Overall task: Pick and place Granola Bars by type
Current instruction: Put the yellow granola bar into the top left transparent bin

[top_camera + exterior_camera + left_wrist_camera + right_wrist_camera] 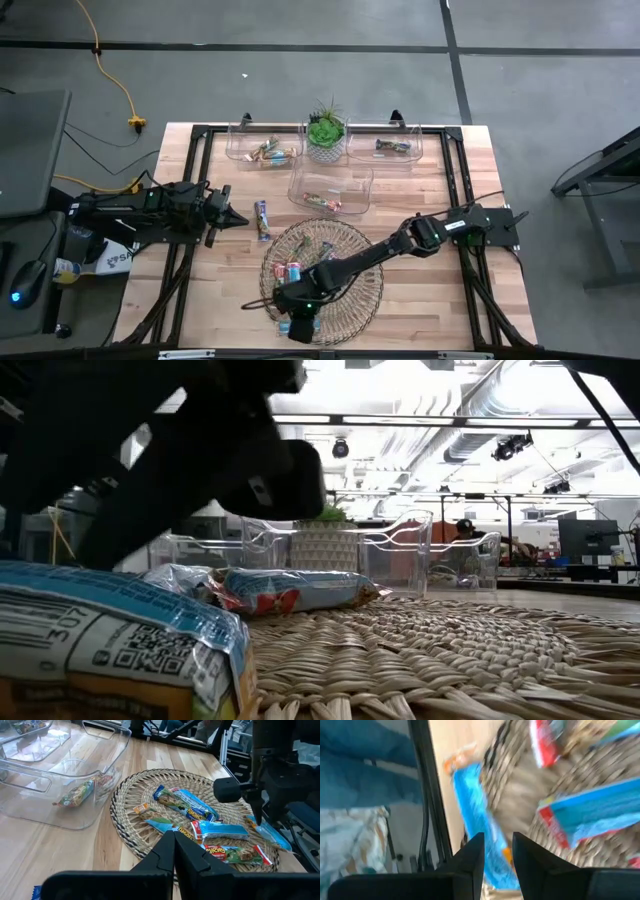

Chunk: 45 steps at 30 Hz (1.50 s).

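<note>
Pale wooden planks carry a round woven tray (372, 290) strewn with shiny flat granola bars (186, 804), where the right gripper (498, 851) holds a blue bar (475, 815), while the left gripper (174, 851) waits closed beside clear plastic bins (330, 178).

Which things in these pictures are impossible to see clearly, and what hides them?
- High view: right gripper covers the round woven wicker tray's near edge.
- Right wrist view: long blue wrapped bar blurred; print unreadable.
- Low view: dark arm blocks the left clear plastic bin.
- High view: bin contents too small.
</note>
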{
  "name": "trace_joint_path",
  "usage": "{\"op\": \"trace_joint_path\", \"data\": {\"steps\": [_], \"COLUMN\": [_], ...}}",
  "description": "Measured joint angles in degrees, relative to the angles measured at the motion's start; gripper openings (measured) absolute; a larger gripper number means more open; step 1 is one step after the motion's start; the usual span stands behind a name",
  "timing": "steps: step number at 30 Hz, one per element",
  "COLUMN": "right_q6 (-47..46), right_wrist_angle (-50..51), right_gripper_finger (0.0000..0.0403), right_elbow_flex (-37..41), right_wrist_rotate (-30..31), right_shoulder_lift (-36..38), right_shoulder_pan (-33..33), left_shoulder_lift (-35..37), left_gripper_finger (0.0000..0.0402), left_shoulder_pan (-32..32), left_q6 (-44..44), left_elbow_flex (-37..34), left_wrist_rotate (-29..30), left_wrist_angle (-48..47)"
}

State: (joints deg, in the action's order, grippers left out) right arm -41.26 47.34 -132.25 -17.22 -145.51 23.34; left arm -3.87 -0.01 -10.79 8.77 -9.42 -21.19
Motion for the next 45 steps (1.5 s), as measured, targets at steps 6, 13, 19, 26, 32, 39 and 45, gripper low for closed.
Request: {"op": "trace_joint_path", "data": {"steps": [6,13,19,26,32,39,45], "right_q6": [2.6,2.8,4.2,2.6,1.2,1.1,0.9], "right_wrist_angle": [1.6,1.2,-3.8,-4.9,-3.7,-3.4,-3.3], "right_gripper_finger": [0.0127,0.0198,0.0223,0.0224,0.0217,0.0168,0.0122], "right_elbow_flex": [0.0,0.0,0.0,-0.3,-0.2,-0.2,-0.2], "right_wrist_rotate": [0.4,6.3,7.8,15.8,21.9,21.1,19.8], "right_shoulder_lift": [0.0,0.0,-2.3,-4.4,-4.6,-4.7,-4.8], "right_shoulder_pan": [2.0,3.4,5.4,7.3,7.8,7.5,7.4], "left_shoulder_lift": [0.0,0.0,0.0,0.0,0.0,0.0,0.0], "left_gripper_finger": [0.0001,0.0001,0.0001,0.0001,0.0001,0.0001,0.0001], "left_shoulder_pan": [0.0,0.0,0.0,0.0,0.0,0.0,0.0], "left_q6": [0.0,0.0,0.0,0.0,0.0,0.0,0.0], "left_elbow_flex": [0.0,0.0,0.0,0.0,0.0,0.0,0.0], "left_wrist_rotate": [0.0,0.0,0.0,0.0,0.0,0.0,0.0], "left_wrist_angle": [0.0,0.0,0.0,0.0,0.0,0.0,0.0]}}
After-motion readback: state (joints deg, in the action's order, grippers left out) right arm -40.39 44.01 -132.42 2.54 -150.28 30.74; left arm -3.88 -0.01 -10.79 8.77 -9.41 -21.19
